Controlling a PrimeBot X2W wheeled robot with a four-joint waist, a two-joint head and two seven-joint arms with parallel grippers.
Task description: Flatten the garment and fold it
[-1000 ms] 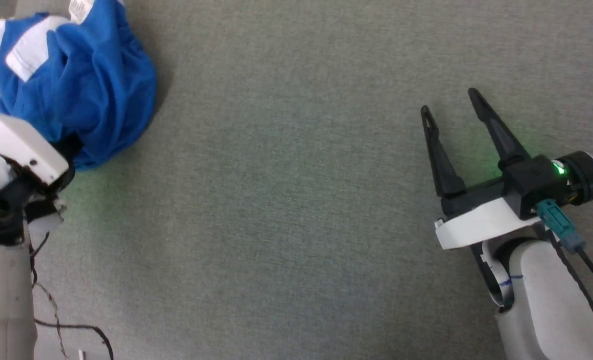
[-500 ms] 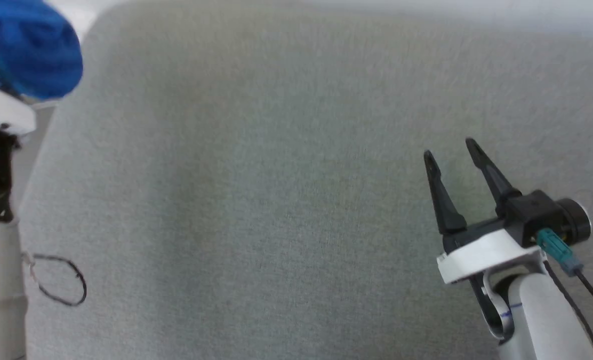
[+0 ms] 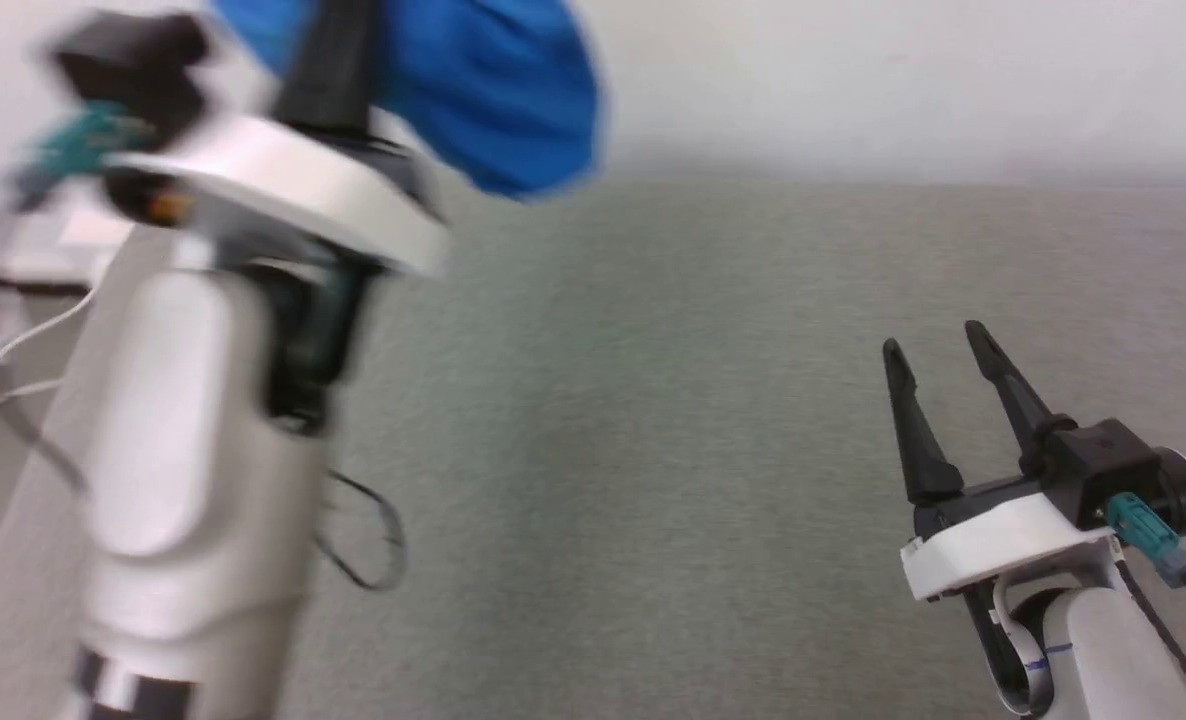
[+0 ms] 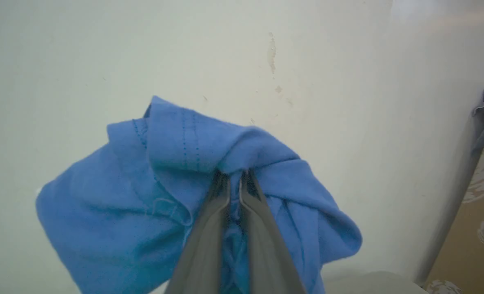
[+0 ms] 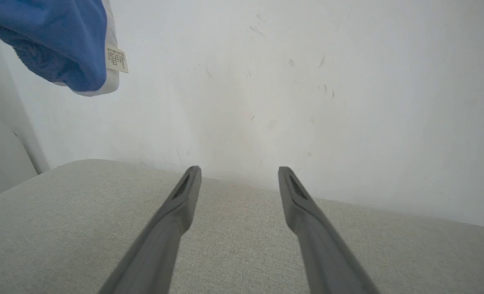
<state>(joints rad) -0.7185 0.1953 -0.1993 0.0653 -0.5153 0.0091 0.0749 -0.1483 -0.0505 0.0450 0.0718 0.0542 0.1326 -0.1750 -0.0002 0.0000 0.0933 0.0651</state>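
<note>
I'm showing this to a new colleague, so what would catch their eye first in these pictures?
The bright blue shorts stand out: bunched, hanging before the pale wall, pinched in the left arm's shut jaws. At the head view's lower right, the right arm's jaws stand open and empty over the grey fabric surface.

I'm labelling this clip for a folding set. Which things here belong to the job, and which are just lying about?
Job: garment, bunched, hanging from the shut left gripper; right gripper, open; grey padded surface below.
Lying about: loose cable; white wall; brown patterned panel.
</note>
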